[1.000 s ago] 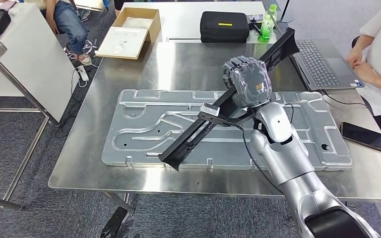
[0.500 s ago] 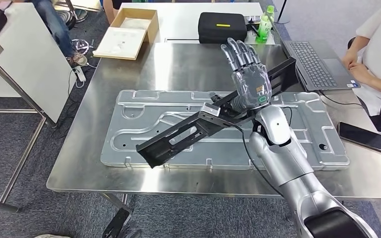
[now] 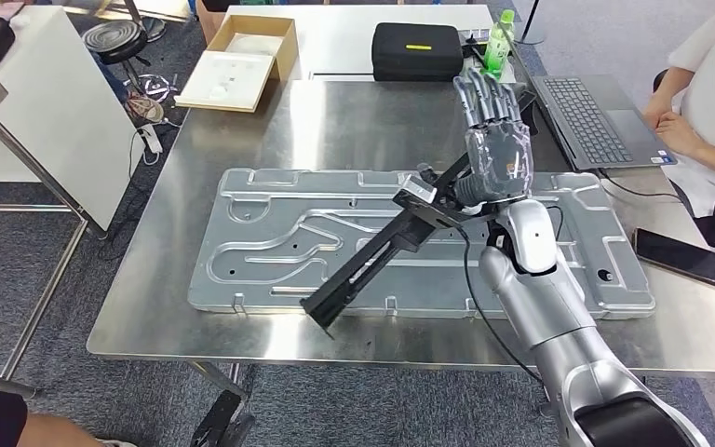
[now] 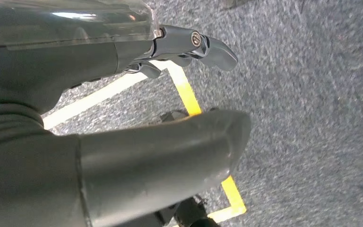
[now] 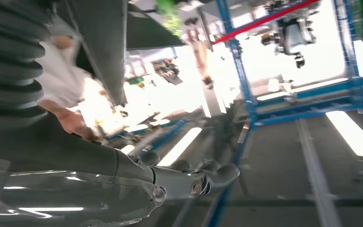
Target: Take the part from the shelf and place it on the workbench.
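Head view: right hand (image 3: 496, 154) fingers spread above black part (image 3: 386, 253); workbench (image 3: 242, 140) beneath

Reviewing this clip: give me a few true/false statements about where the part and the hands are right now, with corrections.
1. The right hand has its fingers extended upward. True.
2. The long black part lies over the grey metal panel. True.
3. A closed laptop sits on the workbench. False: the laptop is open.
4. The left hand holds the part. False: it holds nothing, above carpet.
5. The green bottle stands on the panel. False: the green bottle stands beyond it, beside the black case.
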Robot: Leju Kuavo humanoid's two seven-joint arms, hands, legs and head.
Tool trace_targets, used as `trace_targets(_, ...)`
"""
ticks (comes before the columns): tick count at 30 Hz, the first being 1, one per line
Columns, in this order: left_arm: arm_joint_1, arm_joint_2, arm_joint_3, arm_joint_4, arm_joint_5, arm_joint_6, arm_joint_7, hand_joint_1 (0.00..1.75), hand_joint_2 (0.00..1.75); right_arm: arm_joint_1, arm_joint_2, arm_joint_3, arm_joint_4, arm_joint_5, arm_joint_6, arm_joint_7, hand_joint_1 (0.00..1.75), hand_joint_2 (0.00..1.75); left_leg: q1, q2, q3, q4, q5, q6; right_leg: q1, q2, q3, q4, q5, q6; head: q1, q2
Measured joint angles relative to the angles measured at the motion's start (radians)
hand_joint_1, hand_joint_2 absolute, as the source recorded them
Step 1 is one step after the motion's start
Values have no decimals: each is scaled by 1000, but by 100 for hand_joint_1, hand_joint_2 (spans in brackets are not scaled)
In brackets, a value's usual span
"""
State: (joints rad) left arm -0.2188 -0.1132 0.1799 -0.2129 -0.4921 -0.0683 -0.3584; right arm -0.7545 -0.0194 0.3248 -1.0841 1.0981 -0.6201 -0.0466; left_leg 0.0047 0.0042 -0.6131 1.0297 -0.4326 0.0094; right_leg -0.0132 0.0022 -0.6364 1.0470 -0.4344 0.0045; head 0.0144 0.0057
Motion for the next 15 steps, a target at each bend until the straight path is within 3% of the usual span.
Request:
trace_targets(2, 0, 0, 3, 0, -1, 0, 0, 0, 0, -2, 3, -13, 4, -19, 4, 8, 0, 175, 3, 0, -11, 28, -22, -10, -3, 0, 3, -6, 4, -13, 0, 0)
trace_targets(5, 0, 0, 9, 0, -1, 0, -1, 0, 0, -10, 9, -25, 18, -46, 35, 30, 0, 175, 7, 0, -85, 196, -108, -21, -3, 0, 5, -9, 5, -25, 0, 0)
trace_targets(7, 2, 0, 13, 0, -2, 0, -1, 0, 0, -17, 12, -31, 36, -63, 62, 44, 0, 175, 7, 0, -127, 280, -128, -23, -1, 0, 5, -9, 5, -26, 0, 0)
trace_targets(8, 2, 0, 15, 0, -2, 0, -1, 0, 0, -21, 13, -33, 45, -69, 70, 48, 0, 175, 7, 0, -123, 271, -112, -22, -1, 1, 5, -8, 5, -26, 0, 0)
trace_targets(9, 2, 0, 16, 0, -2, 0, -1, 0, 0, -25, 14, -35, 51, -71, 74, 51, 0, 175, 7, 0, -101, 222, -80, -19, 0, 1, 6, -8, 4, -26, 0, 0)
trace_targets(11, 1, 0, 19, 0, -2, 0, -2, 0, 0, -33, 16, -36, 60, -73, 78, 53, 0, 175, 4, -1, -35, 82, -19, -7, 2, 3, 6, -7, 3, -23, 0, 0)
trace_targets(12, 0, 1, 21, 0, -2, 0, -2, 0, 0, -38, 16, -37, 64, -73, 79, 54, 0, 175, 1, -2, -12, 31, -4, -1, 3, 3, 5, -7, 3, -19, 0, 0)
trace_targets(14, 0, 2, 23, 0, -2, 0, -3, 0, 0, -42, 17, -38, 71, -81, 83, 54, 0, 175, -4, -3, 2, -1, -1, 5, 3, 3, 3, -8, 5, -9, 0, 0)
trace_targets(15, 0, 2, 23, 0, -3, 0, -4, 0, 0, -44, 18, -39, 75, -90, 88, 54, 0, 131, -4, -4, 2, -5, 1, 8, 3, 3, 3, -10, 7, -2, 0, 0)
